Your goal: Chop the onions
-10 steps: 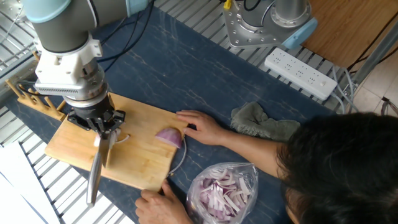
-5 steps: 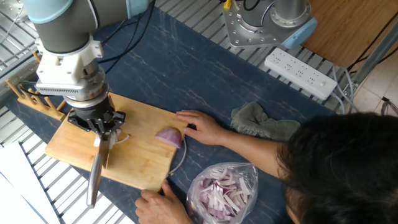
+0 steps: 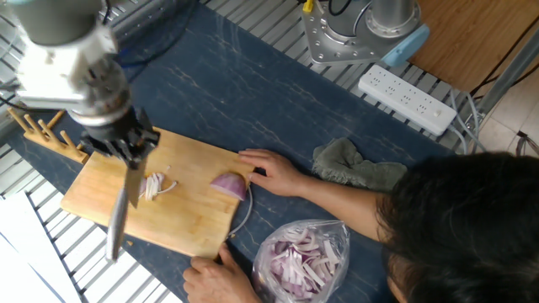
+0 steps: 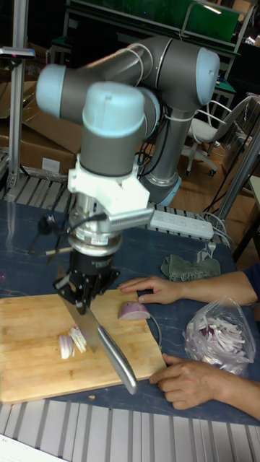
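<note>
A small pale pink-white onion wedge (image 3: 156, 185) lies in slices on the wooden cutting board (image 3: 198, 223), also seen in the tall fixed view (image 4: 72, 341). A glossy purple onion half-dome (image 3: 229, 185) sits near the board's right edge (image 4: 134, 311), beside a person's hand (image 3: 269, 172). My gripper (image 3: 130, 156) hangs just left of and above the slices, shut on a knife (image 3: 118, 219). The knife slants down toward the board's front edge (image 4: 108, 350). The arm is motion-blurred.
A clear bag of onion strips (image 3: 303, 257) lies right of the board, and the person's other hand (image 3: 215, 273) grips the board's front corner. Behind are a grey cloth (image 3: 354, 164) and a power strip (image 3: 408, 99). A wooden rack (image 3: 38, 130) stands at the left.
The arm has risen slightly with the knife. The pale slices, half hidden under the gripper before, now lie in the open. The hands and purple half have not moved.
</note>
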Controlling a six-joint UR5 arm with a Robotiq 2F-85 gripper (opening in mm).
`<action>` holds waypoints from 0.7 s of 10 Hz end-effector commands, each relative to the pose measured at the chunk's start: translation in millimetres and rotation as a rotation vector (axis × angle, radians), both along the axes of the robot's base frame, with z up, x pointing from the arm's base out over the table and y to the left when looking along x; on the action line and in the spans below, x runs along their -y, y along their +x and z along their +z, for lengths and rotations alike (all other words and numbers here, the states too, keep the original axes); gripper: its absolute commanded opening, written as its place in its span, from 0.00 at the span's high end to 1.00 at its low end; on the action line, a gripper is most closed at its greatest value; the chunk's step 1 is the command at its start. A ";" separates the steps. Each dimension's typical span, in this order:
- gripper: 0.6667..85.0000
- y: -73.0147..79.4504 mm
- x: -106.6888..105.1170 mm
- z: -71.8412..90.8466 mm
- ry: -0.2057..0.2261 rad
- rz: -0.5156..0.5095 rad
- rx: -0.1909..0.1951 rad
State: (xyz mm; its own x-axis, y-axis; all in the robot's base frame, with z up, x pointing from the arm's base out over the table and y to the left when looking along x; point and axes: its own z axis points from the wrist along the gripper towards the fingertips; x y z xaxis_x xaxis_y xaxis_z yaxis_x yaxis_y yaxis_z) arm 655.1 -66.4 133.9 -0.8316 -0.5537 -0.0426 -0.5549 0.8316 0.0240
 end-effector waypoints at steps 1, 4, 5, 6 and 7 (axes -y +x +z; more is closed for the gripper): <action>1.00 6.5 18.0 17.0 -0.016 -0.042 -0.018; 1.00 24.0 37.5 24.8 -0.020 -0.175 0.012; 1.00 30.2 40.9 28.0 0.003 -0.264 0.019; 1.00 35.9 45.1 28.7 0.006 -0.295 0.035; 1.00 39.9 45.9 29.3 0.011 -0.308 0.043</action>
State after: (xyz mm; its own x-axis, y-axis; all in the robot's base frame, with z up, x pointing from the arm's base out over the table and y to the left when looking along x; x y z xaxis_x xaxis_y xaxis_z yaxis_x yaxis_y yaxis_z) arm 681.5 -104.2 156.4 -0.9268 -0.3721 -0.0516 -0.3727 0.9280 0.0022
